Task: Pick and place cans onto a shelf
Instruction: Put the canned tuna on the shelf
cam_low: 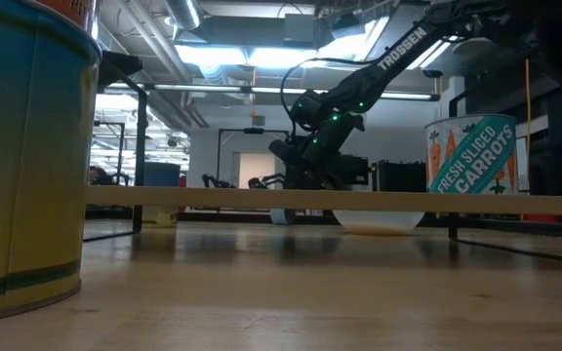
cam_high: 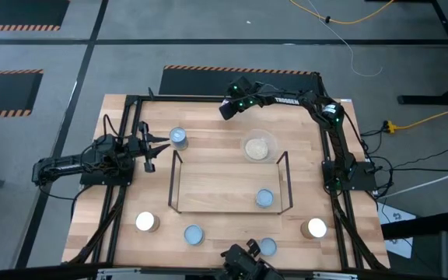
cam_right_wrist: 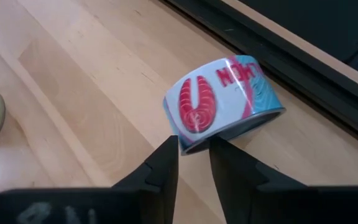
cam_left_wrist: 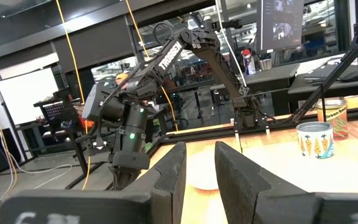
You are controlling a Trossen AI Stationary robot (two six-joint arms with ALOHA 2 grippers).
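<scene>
My right gripper [cam_high: 228, 107] reaches to the table's far edge. In its wrist view its fingers [cam_right_wrist: 194, 152] stand narrowly open just short of a short, wide can with a red salmon label [cam_right_wrist: 222, 102], which sits on the wood by the black frame. My left gripper [cam_high: 155, 149] hovers open and empty at the left, next to a blue-silver-topped can [cam_high: 179, 138]. The black wire shelf [cam_high: 230, 183] stands mid-table with one can [cam_high: 264, 198] inside its outline. More cans stand along the near edge [cam_high: 146, 222] [cam_high: 193, 233] [cam_high: 267, 246] [cam_high: 315, 228]. My right gripper's fingertips [cam_right_wrist: 169, 149] stand right at the salmon can's lower rim [cam_right_wrist: 194, 146], pointing down at a slant. I cannot tell whether they touch it. The can is wider than the gap and does not sit between the fingers.
A clear round dish with tan contents [cam_high: 259, 148] sits just beyond the shelf's far side. The black frame [cam_high: 208, 97] edges the table. In the low view a large can [cam_low: 18, 156] fills the left, and a carrot can [cam_low: 471, 156] stands at the right.
</scene>
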